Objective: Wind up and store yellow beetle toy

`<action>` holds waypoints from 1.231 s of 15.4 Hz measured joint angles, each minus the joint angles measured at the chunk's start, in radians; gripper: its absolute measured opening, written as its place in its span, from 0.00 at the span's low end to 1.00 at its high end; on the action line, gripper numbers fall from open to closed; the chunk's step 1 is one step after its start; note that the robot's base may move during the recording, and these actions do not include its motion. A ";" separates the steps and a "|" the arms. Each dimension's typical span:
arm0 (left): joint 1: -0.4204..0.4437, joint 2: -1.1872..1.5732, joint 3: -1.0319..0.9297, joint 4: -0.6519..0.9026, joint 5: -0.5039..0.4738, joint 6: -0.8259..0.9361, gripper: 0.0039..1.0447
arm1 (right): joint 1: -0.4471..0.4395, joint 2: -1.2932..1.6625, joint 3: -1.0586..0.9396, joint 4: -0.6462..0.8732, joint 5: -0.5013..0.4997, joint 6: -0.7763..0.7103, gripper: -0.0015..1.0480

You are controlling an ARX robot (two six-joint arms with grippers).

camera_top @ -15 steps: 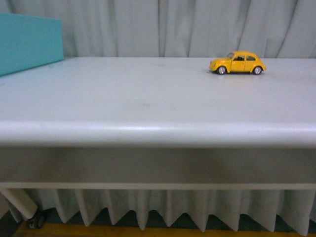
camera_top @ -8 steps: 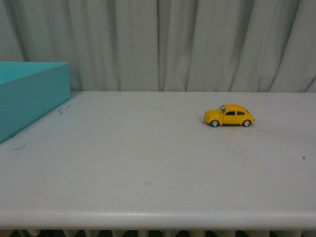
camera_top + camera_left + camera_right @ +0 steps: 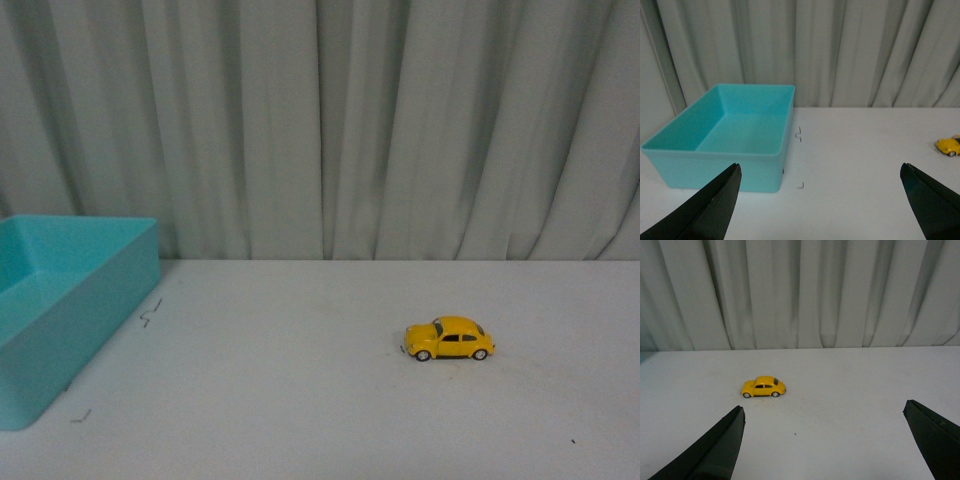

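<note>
yellow beetle toy [image 3: 448, 339]: on its wheels on white table [image 3: 300, 420], at 3 o'clock of teal bin [image 3: 70, 310], well apart | left gripper [image 3: 820, 172]: spread wide, nothing held | right gripper [image 3: 824, 412]: spread wide, nothing held
</note>
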 joint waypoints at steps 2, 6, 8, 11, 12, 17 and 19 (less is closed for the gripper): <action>0.000 0.000 0.000 0.000 -0.001 0.000 0.94 | 0.000 0.000 0.000 0.000 -0.001 0.000 0.94; 0.000 0.000 0.000 -0.003 -0.001 0.000 0.94 | 0.000 0.000 0.000 -0.003 -0.001 0.000 0.94; 0.000 0.000 0.000 -0.003 -0.001 0.000 0.94 | 0.000 0.000 0.000 -0.003 -0.001 0.000 0.94; 0.000 0.000 0.000 -0.003 -0.001 0.000 0.94 | 0.000 0.000 0.000 -0.003 0.000 0.000 0.94; 0.000 0.000 0.000 -0.003 -0.001 0.000 0.94 | 0.000 0.000 0.000 -0.003 0.000 0.000 0.94; 0.000 0.000 0.000 -0.003 -0.001 0.000 0.94 | 0.000 0.000 0.000 -0.003 0.000 0.000 0.94; 0.000 0.000 0.000 -0.003 -0.001 0.000 0.94 | 0.000 0.000 0.000 -0.003 0.000 0.000 0.94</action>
